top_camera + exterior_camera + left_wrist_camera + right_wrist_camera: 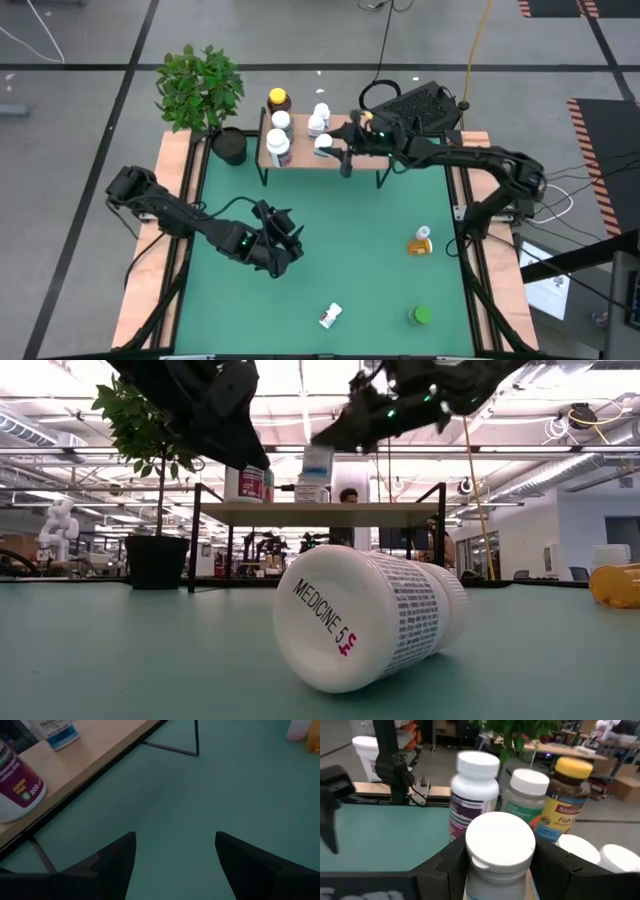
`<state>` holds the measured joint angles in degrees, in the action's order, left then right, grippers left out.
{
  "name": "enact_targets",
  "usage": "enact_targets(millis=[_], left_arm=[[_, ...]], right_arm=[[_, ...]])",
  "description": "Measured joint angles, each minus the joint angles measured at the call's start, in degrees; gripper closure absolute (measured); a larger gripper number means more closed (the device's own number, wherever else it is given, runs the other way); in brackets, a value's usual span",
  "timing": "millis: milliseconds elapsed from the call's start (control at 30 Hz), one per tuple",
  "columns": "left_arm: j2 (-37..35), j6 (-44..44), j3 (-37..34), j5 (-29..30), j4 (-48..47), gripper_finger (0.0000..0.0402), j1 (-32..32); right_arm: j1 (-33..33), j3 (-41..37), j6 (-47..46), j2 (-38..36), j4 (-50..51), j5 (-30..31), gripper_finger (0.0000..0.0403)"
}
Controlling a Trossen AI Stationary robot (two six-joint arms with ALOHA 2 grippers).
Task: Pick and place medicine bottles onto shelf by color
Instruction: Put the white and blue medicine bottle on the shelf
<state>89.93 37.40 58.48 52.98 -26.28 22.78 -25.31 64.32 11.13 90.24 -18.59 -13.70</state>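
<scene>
The right gripper (330, 146) is at the shelf (300, 157) along the table's (340, 240) far edge, clenched around a white bottle (499, 851) that it holds just above or on the shelf's front edge. Already standing on the shelf are an amber bottle with a yellow cap (278, 100), two white-capped bottles (281, 122) at its left end, and other white ones (319, 123) nearer the middle. To place this one well, the gripper should lower it upright beside the other white bottles, keep clear of the neighbours so none topple, and let go only once the base sits flat on the wood.

The left gripper (283, 240) hovers over the table's left-centre, fingers spread and empty. An orange bottle (420, 243), a green one (421, 316) and a white one lying on its side (330, 316) wait nearer the table's right and near edges.
</scene>
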Motion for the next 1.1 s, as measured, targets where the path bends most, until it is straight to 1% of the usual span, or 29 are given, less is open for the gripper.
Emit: enact_targets(millis=[133, 267, 533, 633, 767, 900, 1000, 1100], left_arm=[[0.0, -0.1, 0.0, -0.4, -0.2, 0.0130, -0.7], [0.0, -0.1, 0.0, -0.7, -0.8, 0.0130, -0.7], [0.0, 0.9, 0.0, -0.9, -1.1, 0.0130, -0.5], [0.0, 1.2, 0.0, -0.9, -1.0, 0.0130, -0.5], [0.0, 1.4, 0.0, -1.0, -1.0, 0.0130, -0.5], [0.0, 1.4, 0.0, -1.0, -1.1, 0.0130, -0.5], [0.0, 1.7, 0.0, -1.0, -1.3, 0.0130, -0.5], [0.0, 1.7, 0.0, -1.0, -2.0, 0.0130, -0.5]], right_arm=[[-0.7, 3.4, 0.5, 6.3, 0.3, -0.1, 0.0236], [-1.2, 6.6, 0.7, 10.6, 0.2, -0.2, 0.0236], [-2.1, 6.8, 1.0, 11.6, 1.1, -0.3, 0.0233], [-2.1, 6.8, 1.0, 11.6, 1.2, -0.3, 0.0216], [-2.1, 6.4, 0.9, 11.9, 2.6, -0.1, 0.0174], [-2.1, 6.5, 0.6, 11.7, 1.9, -0.1, 0.0138], [-2.1, 6.5, 0.1, 10.3, 2.9, -0.1, 0.0122], [-1.4, 6.5, 0.1, 7.4, 5.4, 0.0, 0.0116]])
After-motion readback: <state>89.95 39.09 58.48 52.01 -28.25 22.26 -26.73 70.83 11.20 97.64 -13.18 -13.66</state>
